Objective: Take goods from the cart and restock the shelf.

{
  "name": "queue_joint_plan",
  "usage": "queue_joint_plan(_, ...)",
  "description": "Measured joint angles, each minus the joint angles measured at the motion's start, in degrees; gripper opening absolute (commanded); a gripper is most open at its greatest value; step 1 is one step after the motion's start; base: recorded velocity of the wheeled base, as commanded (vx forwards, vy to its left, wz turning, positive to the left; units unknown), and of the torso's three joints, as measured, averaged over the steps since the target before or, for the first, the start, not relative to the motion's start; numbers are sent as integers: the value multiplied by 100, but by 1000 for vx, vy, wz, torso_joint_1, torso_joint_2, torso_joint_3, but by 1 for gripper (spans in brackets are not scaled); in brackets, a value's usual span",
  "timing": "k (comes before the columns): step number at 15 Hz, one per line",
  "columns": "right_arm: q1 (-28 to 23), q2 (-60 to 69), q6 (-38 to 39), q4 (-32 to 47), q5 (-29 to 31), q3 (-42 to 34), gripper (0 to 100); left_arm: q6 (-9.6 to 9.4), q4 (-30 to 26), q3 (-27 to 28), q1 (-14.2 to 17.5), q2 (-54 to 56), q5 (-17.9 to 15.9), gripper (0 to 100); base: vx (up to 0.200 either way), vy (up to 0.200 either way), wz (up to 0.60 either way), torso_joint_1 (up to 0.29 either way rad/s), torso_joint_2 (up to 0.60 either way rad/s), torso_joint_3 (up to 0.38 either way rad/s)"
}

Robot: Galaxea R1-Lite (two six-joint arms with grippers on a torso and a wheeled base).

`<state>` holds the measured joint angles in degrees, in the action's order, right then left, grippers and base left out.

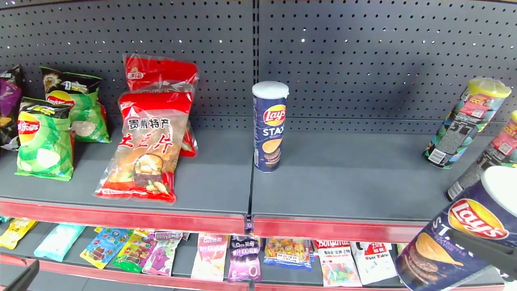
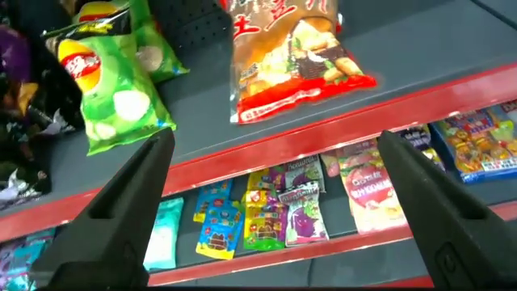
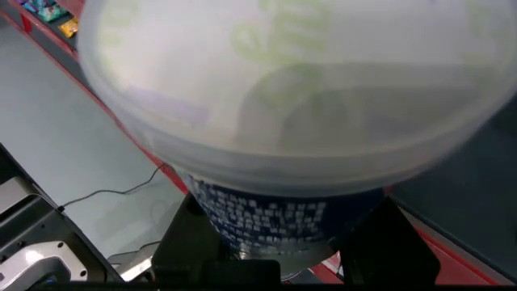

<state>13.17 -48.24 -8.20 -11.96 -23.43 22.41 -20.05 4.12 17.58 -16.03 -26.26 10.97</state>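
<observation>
A blue chip can with a white lid [image 1: 270,125] stands upright mid-shelf on the grey shelf board [image 1: 343,182]. My right gripper [image 1: 478,247] is shut on a second blue chip can [image 1: 452,238], which is tilted, lid up and to the right, in front of the shelf's red front edge at the lower right. In the right wrist view the held can's pale lid [image 3: 291,89] is close to the camera, with the fingers [image 3: 190,246] on either side of its body. My left gripper [image 2: 275,202] is open and holds nothing, low in front of the lower shelf [image 2: 242,174].
Green chip bags [image 1: 45,141] and red snack bags [image 1: 147,149] stand on the left half of the shelf. Two tilted cans with yellow lids [image 1: 464,121] lean at the far right. Bare shelf lies between them and the upright can. Candy packets [image 1: 210,258] fill the lower shelf.
</observation>
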Motion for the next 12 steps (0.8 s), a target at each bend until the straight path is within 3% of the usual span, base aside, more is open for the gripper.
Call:
queue_joint_plan(3,105,-11,2,0,-7,71,0,-90,6,44,-56,-161,-263,100,0,0,0,0,0,0)
queue_joint_plan(7,594,-221,5,-16,22,405,0,5,200,642,-130,-1329,-1165,100,0,0,0,0,0,0)
queue_joint_plan(9,649,-391,11,-18,23,501,0,207,419,1224,-229,-2261,-1482,100,0,0,0,0,0,0)
queue_joint_plan(11,664,-512,20,-20,26,573,0,656,655,1982,-474,-3330,-1968,100,0,0,0,0,0,0)
queue_joint_plan(12,664,-551,29,-33,26,608,0,791,822,2313,-561,-3807,-2181,100,0,0,0,0,0,0)
